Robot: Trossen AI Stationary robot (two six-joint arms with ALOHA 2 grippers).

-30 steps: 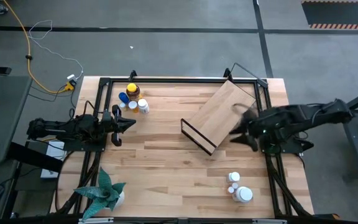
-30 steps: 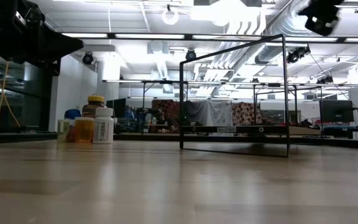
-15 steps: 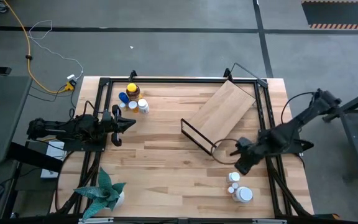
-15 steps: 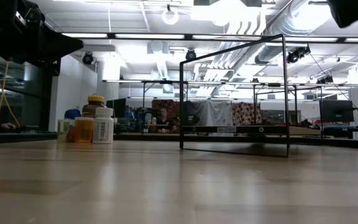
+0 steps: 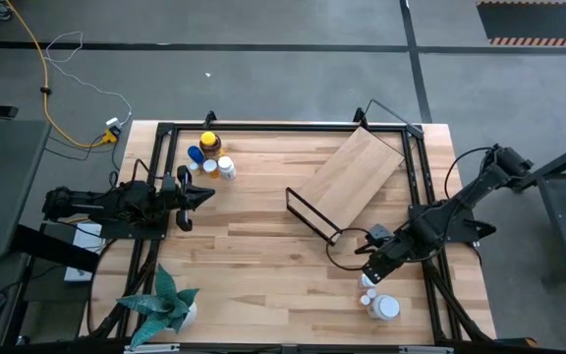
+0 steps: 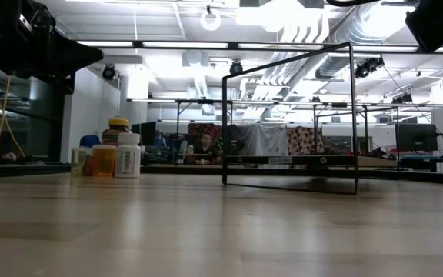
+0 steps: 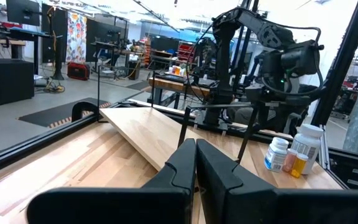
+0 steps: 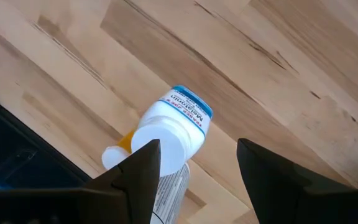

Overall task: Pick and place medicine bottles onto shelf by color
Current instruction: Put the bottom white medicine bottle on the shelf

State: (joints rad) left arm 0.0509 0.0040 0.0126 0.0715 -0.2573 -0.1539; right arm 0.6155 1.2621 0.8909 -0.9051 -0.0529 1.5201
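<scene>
The shelf (image 5: 347, 185) lies at an angle on the far right part of the table (image 5: 254, 265). The right gripper (image 5: 372, 270) hangs with its fingers spread over a near-right cluster of white bottles (image 5: 377, 297), one white bottle (image 8: 173, 127) just beyond them. The left gripper (image 5: 207, 194), fingers pressed together, waits at the left edge. More medicine bottles (image 5: 210, 157) stand far left, among them an amber one (image 5: 208, 143).

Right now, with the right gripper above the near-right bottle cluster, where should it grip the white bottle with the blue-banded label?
Probably across the round body just under the cap, from straight above. The white bottle stands upright, cap toward the open right gripper, whose fingers are still above it. A small orange bottle crowds one side, so finger clearance looks tight.
</scene>
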